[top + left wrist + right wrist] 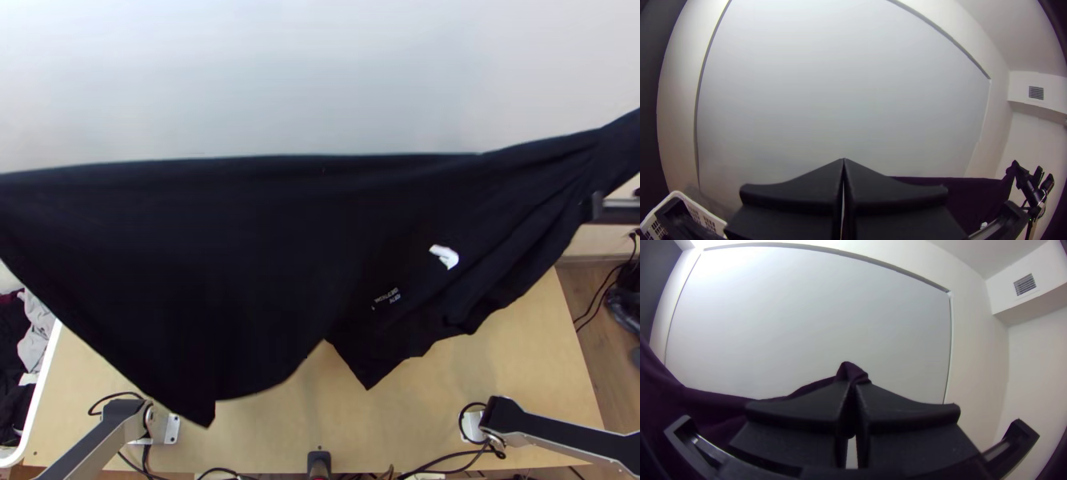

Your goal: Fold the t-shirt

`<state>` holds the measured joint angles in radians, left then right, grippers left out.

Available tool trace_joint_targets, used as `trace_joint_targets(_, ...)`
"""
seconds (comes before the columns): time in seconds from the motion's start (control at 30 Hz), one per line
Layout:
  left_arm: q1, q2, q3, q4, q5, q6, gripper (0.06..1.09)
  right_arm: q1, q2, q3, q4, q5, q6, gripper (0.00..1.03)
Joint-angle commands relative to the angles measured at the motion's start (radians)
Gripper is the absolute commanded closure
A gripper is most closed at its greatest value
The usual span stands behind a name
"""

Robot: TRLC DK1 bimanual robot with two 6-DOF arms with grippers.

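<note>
"While the black fabric t-shirt (264, 240) hangs stretched over the light wooden table (512, 376), what have my grippers got?"

"My right black wide-fingered gripper (853, 384) is closed on a bunched bit of cloth. My left black wide-fingered gripper (844, 161) has its tips together. Top edge runs taut out to the left, so I'd say it's pinching too. Can't tell how much."

"Step?"

"Spreading, I reckon; no fold made. Right side's creased, near hem uneven."

"Next?"

"I lower both sides level, tension on, near hem down first, then draw it flat. Risk: right side lands rucked."
</note>
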<state>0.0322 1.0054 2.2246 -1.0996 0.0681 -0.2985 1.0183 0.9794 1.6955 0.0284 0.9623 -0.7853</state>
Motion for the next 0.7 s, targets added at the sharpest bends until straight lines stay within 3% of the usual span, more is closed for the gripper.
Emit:
trace_joint_targets(0.0,0.003,-0.005,-0.247,-0.008,-0.002,-0.045,1.05,0.023,-0.070,-0.184,-0.058,0.021,0.107,1.00)
trace_joint_targets(0.17,0.003,0.033,-0.416,0.165,-0.001,-0.048,1.05,-0.037,-0.067,-0.352,-0.058,-0.034,0.196,1.00)
trace_joint_targets(0.27,0.003,0.107,-0.439,0.202,-0.001,-0.067,1.05,-0.155,-0.042,-0.415,-0.084,-0.145,0.322,1.00)
trace_joint_targets(0.4,0.003,0.183,-0.487,0.273,-0.002,-0.080,1.05,-0.402,0.039,-0.408,-0.199,-0.344,0.574,1.00)
trace_joint_targets(0.57,0.003,0.262,-0.603,0.406,-0.022,-0.083,1.05,-0.593,0.163,-0.415,-0.209,-0.507,0.736,1.00)
trace_joint_targets(0.67,0.003,0.328,-0.658,0.488,-0.034,-0.090,1.05,-0.650,0.263,-0.412,-0.209,-0.551,0.817,1.00)
